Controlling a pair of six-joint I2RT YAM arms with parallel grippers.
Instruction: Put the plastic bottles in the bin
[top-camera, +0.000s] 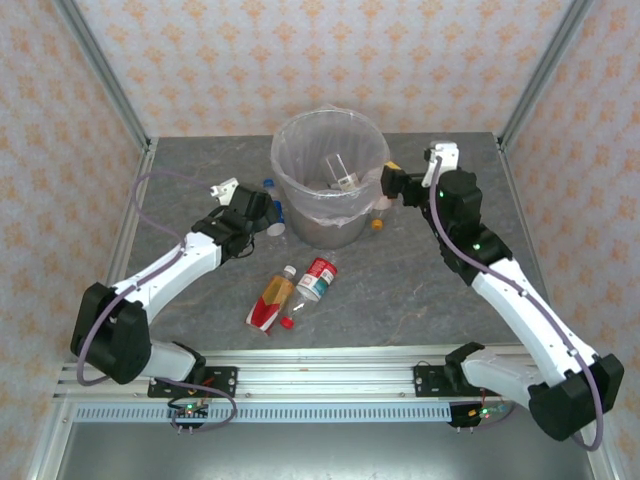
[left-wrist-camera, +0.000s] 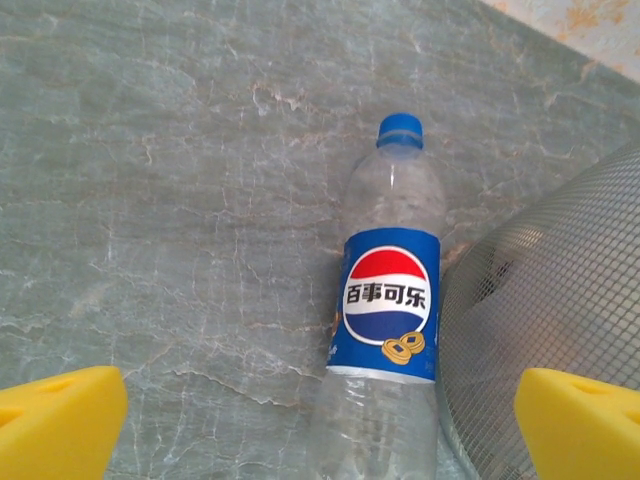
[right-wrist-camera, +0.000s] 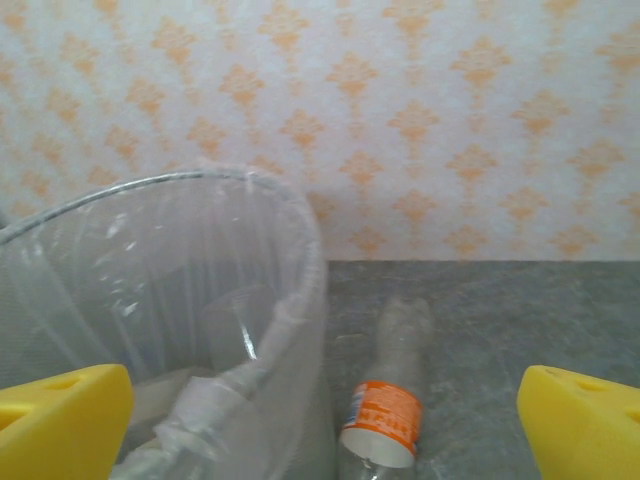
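The bin (top-camera: 330, 215), a grey mesh bucket lined with a clear bag, stands at the middle back of the table with clear bottles (top-camera: 340, 178) lying inside. My left gripper (top-camera: 262, 212) is open just left of the bin, over a blue-labelled, blue-capped bottle (left-wrist-camera: 390, 300) that lies against the bin's mesh wall (left-wrist-camera: 570, 320). My right gripper (top-camera: 388, 182) hovers open at the bin's right rim (right-wrist-camera: 300, 230) with nothing between its fingers. Below it an orange-labelled bottle (right-wrist-camera: 385, 415) lies beside the bin. A yellow-and-red bottle (top-camera: 272, 300) and a red-labelled bottle (top-camera: 317, 278) lie nearer the front.
Patterned walls and metal frame posts (top-camera: 110, 85) close in the table at the back and sides. A rail (top-camera: 320, 385) with the arm bases runs along the near edge. Bare grey tabletop (top-camera: 420, 290) lies to the right of the two front bottles.
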